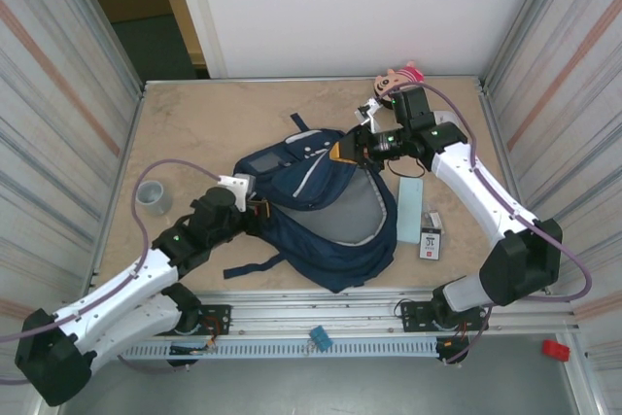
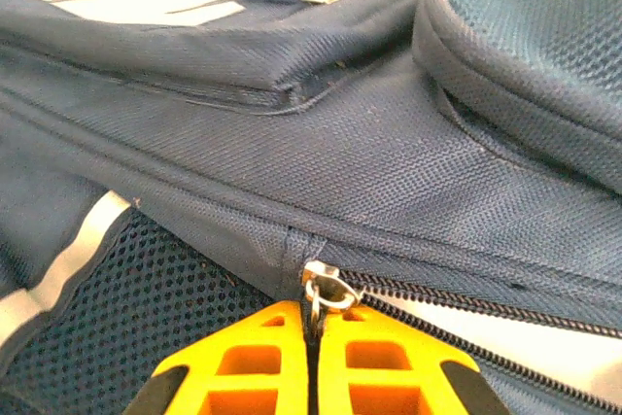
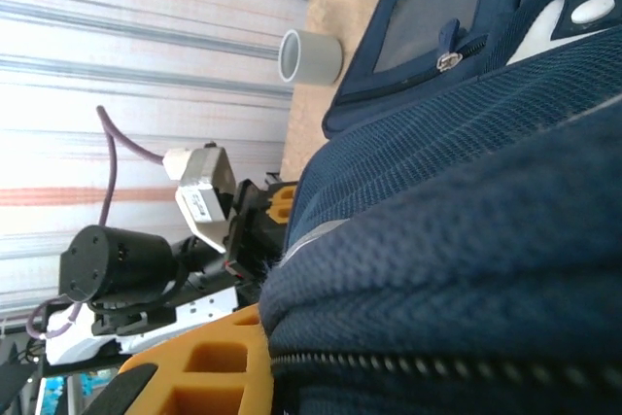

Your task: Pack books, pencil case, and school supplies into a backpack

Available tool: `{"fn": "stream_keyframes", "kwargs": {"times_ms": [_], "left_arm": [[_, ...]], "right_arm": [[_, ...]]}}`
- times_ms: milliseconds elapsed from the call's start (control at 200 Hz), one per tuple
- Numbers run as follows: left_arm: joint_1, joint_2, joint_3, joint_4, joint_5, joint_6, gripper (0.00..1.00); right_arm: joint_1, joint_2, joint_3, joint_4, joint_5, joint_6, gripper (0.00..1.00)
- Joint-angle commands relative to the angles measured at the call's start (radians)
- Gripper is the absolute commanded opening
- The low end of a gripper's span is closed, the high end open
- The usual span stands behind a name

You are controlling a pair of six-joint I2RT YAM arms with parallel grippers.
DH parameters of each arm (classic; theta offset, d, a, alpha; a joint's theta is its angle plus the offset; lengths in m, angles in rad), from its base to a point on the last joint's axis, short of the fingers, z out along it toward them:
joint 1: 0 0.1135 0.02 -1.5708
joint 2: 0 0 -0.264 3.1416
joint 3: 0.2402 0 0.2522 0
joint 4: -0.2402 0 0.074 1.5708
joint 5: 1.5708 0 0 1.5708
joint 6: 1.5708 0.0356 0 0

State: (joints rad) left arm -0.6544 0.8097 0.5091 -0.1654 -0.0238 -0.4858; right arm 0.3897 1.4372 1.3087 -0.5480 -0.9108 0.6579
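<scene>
At the middle of the table (image 1: 214, 123) lies the navy backpack (image 1: 292, 177), its main pocket gaping and showing grey lining. On its left edge the left gripper (image 2: 313, 323) is clenched on the metal zipper pull (image 2: 326, 289), both orange fingers (image 2: 262, 357) pressed together around it. At the far right rim of the opening the right gripper (image 1: 340, 151) grasps a fold of the backpack's fabric; from the wrist, one orange finger lies tight against the cloth and the other is hidden behind it. Just right of the backpack rests the pale teal pencil case (image 1: 409, 209), with the small white pack (image 1: 431, 239) just beside its near end. A grey cup (image 1: 153, 197) stands well apart on the left.
</scene>
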Motion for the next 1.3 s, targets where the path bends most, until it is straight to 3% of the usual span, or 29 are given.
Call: {"fn": "stream_keyframes", "kwargs": {"times_ms": [0, 100, 256, 451, 616, 757, 847, 897, 962, 1097, 1298], "left_arm": [[0.050, -0.030, -0.012, -0.019, -0.129, -0.027, 0.05], [0.056, -0.035, 0.020, -0.020, -0.117, -0.036, 0.27], [0.055, -0.029, 0.102, -0.118, -0.097, -0.091, 0.50], [0.057, -0.032, 0.192, -0.258, -0.153, -0.163, 0.61], [0.061, -0.032, 0.232, -0.310, -0.180, -0.184, 0.64], [0.062, -0.026, 0.229, -0.303, -0.165, -0.193, 0.64], [0.063, -0.018, 0.219, -0.299, -0.153, -0.203, 0.65], [0.062, -0.013, 0.216, -0.299, -0.146, -0.204, 0.65], [0.064, -0.004, 0.211, -0.294, -0.142, -0.205, 0.65], [0.066, 0.026, 0.213, -0.297, -0.136, -0.187, 0.65], [0.101, 0.062, 0.211, -0.280, -0.120, -0.156, 0.65]], "right_arm": [[0.003, -0.088, -0.045, 0.185, -0.022, 0.106, 0.02], [0.020, -0.118, -0.129, 0.376, 0.101, 0.246, 0.03], [0.078, -0.127, -0.226, 0.589, 0.321, 0.387, 0.03], [0.158, -0.061, -0.304, 0.826, 0.520, 0.503, 0.03], [0.220, 0.012, -0.290, 0.864, 0.644, 0.530, 0.06], [0.244, 0.077, -0.272, 0.832, 0.641, 0.527, 0.21], [0.255, 0.106, -0.269, 0.766, 0.598, 0.523, 0.47], [0.266, 0.114, -0.265, 0.699, 0.570, 0.468, 0.56], [0.281, 0.115, -0.257, 0.584, 0.546, 0.416, 0.60], [0.332, 0.063, -0.236, 0.329, 0.619, 0.295, 0.69], [0.301, 0.006, -0.251, 0.220, 0.518, 0.271, 0.73]]}}
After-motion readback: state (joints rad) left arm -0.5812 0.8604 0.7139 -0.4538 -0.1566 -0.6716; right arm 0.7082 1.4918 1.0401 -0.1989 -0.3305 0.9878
